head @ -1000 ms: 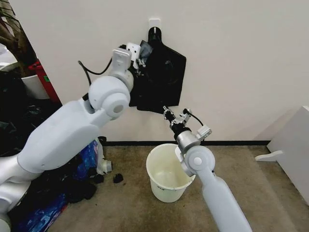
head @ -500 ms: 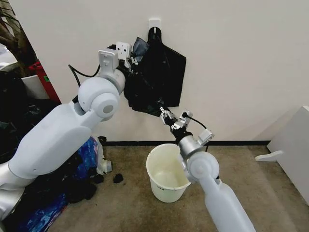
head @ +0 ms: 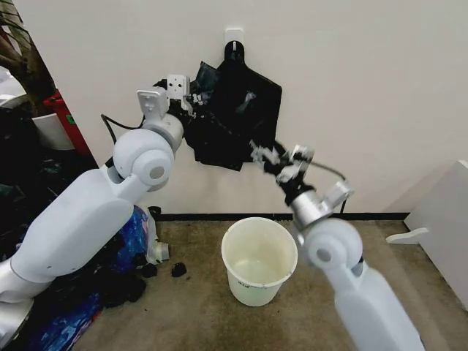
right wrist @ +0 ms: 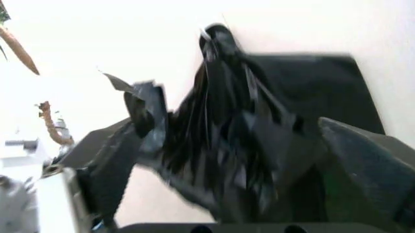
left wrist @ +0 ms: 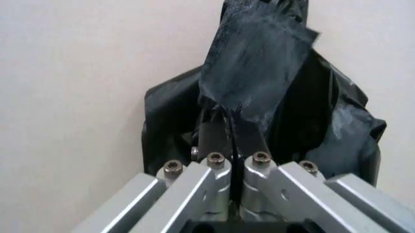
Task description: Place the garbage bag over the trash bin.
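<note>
Head view: my left gripper [head: 191, 102] is pinched tight on the upper left edge of the bag [head: 232, 121], which hangs long-axis-down on the wall, straight above the bin [head: 259, 259]. My right gripper [head: 272, 156] sits at the bag's lower right corner, so it's nearer the bottom edge, with its fingers spread either side of the plastic. The bag's thin, glossy and crinkly; the bin's smooth round white plastic, open on the floor.
</note>
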You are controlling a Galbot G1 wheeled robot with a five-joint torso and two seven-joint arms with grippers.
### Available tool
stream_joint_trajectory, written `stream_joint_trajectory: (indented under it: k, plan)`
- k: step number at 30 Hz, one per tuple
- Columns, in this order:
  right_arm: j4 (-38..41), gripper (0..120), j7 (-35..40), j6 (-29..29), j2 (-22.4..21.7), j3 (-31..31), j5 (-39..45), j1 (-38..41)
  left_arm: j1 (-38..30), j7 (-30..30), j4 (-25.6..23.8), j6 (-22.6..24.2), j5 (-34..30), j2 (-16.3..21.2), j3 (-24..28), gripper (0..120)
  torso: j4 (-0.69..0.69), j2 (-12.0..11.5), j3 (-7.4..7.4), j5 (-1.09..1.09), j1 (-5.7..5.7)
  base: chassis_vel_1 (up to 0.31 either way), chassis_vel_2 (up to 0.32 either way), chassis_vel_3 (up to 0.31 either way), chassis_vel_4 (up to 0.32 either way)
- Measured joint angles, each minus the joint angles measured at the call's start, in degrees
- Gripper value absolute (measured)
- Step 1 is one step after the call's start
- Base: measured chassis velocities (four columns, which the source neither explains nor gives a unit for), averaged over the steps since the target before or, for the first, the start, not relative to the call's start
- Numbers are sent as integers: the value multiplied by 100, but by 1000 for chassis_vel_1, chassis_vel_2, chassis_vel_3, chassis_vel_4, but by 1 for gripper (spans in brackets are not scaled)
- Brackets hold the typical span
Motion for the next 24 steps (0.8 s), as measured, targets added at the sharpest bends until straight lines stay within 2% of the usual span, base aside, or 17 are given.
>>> stream_joint_trajectory:
  k: [5,9,24]
  plan:
    - [-128,100,69,-125,19,-178,-229,358,15,0,-14,-35,-66,12,-22,0,0,0,0,-1,0,0,0,0,0]
    - [-335,100,381,-325,215,-545,-638,735,21,0,-26,-56,-88,-4,-32,0,0,0,0,-1,0,0,0,0,0]
    - [-695,100,1195,-705,666,-1070,-889,1192,95,27,-95,-55,-83,49,-107,0,0,0,0,0,0,0,0,0,0]
